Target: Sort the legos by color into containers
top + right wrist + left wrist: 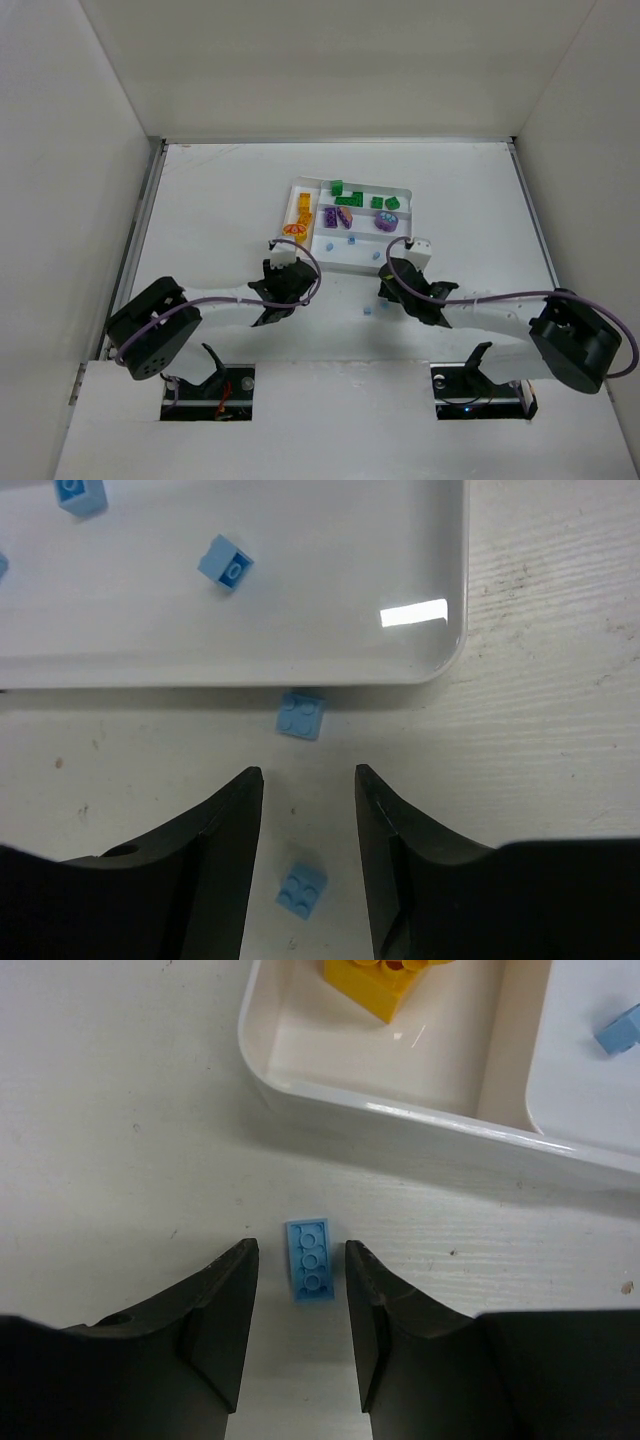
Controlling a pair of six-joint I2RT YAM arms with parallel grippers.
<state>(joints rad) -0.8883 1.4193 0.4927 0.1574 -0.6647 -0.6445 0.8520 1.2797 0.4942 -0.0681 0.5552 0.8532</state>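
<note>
The white tray (352, 184) holds green bricks (352, 197) at the back, purple bricks (330, 217) in the middle, yellow-orange bricks (305, 207) on the left and tiny light blue bricks (351, 240) in front. My left gripper (300, 1250) is open just outside the tray's near-left corner (420, 1120). A flat light blue brick (310, 1260) lies on the table between its fingertips. My right gripper (308, 775) is open at the tray's near-right corner (300, 675), with a light blue brick (302, 890) on the table between its fingers. Another light blue brick (301, 713) lies against the tray wall.
One more tiny light blue brick lies on the table between the arms. White walls enclose the table on the left, the right and the back. A yellow brick (385, 980) sits in the tray compartment ahead of my left gripper.
</note>
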